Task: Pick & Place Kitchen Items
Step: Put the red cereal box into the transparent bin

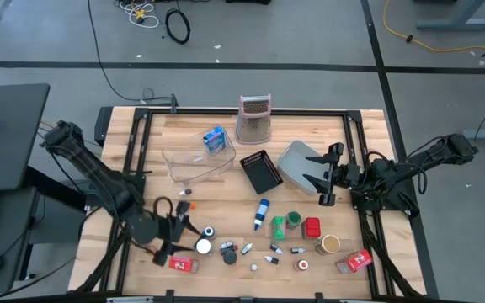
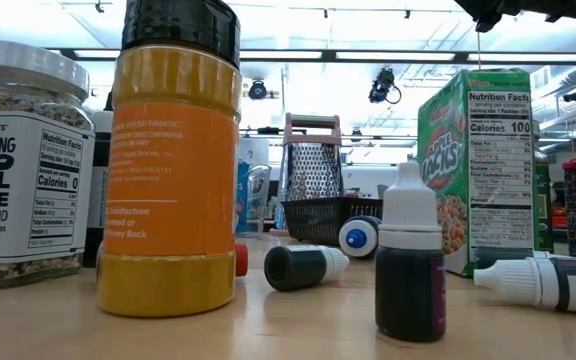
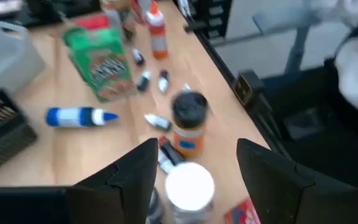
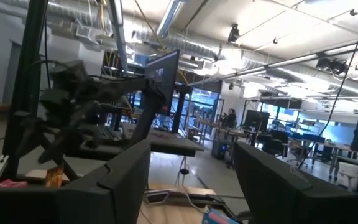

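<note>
— High view first. Spot the left gripper [image 1: 183,229]?
— Yes, at seven o'clock on the pale wooden plank table [image 1: 226,198]. Fingers spread, gripping nothing. Hangs just beside a round white-lidded jar [image 1: 203,246], found at its four o'clock.
— Touching that jar?
— Apparently not. From the left wrist view, stands between the two dark fingers [image 3: 135,177] with a gap on each side.
— And the right gripper [image 1: 322,179]?
— At three o'clock, jaws parted and empty, tips over the grey plastic bin [image 1: 297,162].
— Now the groceries?
— Mostly between five and seven o'clock. Blue-and-white squeeze bottle [image 1: 262,213] lying flat, at six o'clock from the black mesh basket [image 1: 260,171]. A small green box and a small green can next, then a small red can [image 1: 311,226] touching or nearly so, and a tan can [image 1: 330,244] at five o'clock from it.
— Packets?
— One red packet [image 1: 359,260] near the five o'clock corner, another flat red packet [image 1: 182,263] at seven o'clock by the edge. Blue packet [image 1: 215,140] inside the clear plastic tray [image 1: 179,168], at eleven o'clock.
— Vials?
— Tiny vials [image 1: 247,248] scattered along six o'clock. In the low view, a dark dropper vial with white cap [image 2: 410,255] upright, beside a tall orange spice bottle with black cap [image 2: 173,160].
</note>
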